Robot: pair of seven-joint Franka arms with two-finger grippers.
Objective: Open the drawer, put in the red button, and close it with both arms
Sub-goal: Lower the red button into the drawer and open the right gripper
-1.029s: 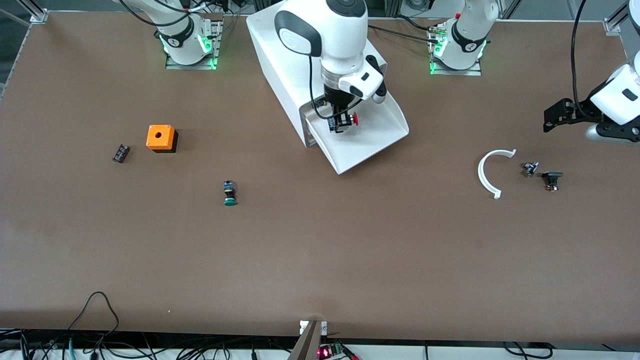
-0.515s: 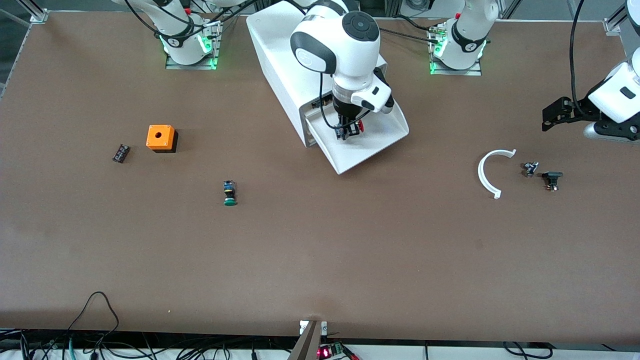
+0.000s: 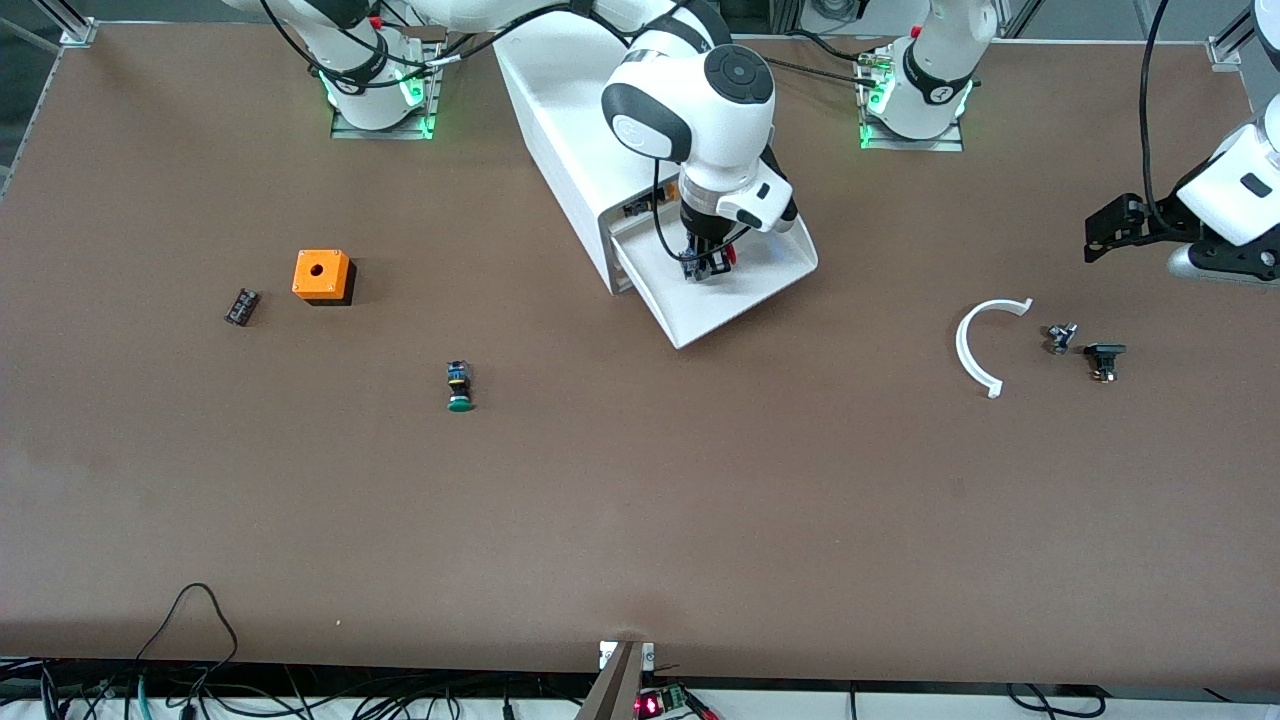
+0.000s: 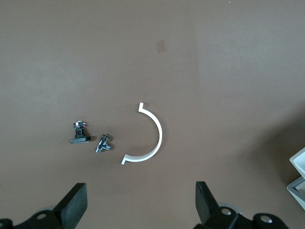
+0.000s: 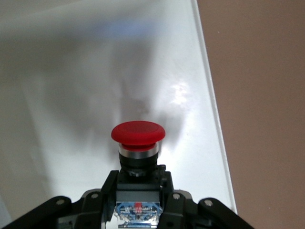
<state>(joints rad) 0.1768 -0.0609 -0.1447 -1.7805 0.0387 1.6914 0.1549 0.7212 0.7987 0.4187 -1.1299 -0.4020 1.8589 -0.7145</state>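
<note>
The white drawer [image 3: 745,290] stands pulled out of the white cabinet [image 3: 560,110] at the middle of the table. My right gripper [image 3: 708,262] is low inside the drawer, shut on the red button [image 3: 728,254]. In the right wrist view the red cap [image 5: 138,133] points away from the fingers [image 5: 107,188] that clamp its black-and-blue body, just above the drawer's white floor [image 5: 71,105]. My left gripper [image 3: 1098,240] waits open and empty over the table at the left arm's end; its fingertips [image 4: 76,200] stand wide apart.
A green-capped button [image 3: 460,387] lies nearer the front camera toward the right arm's end. An orange box [image 3: 321,275] and a small dark part [image 3: 241,306] lie near it. A white curved piece [image 3: 975,345] and two small dark parts [image 3: 1085,345] lie below my left gripper.
My right gripper has moved with the red button toward the left arm's end and lowered into the open drawer. The left arm has barely moved.
</note>
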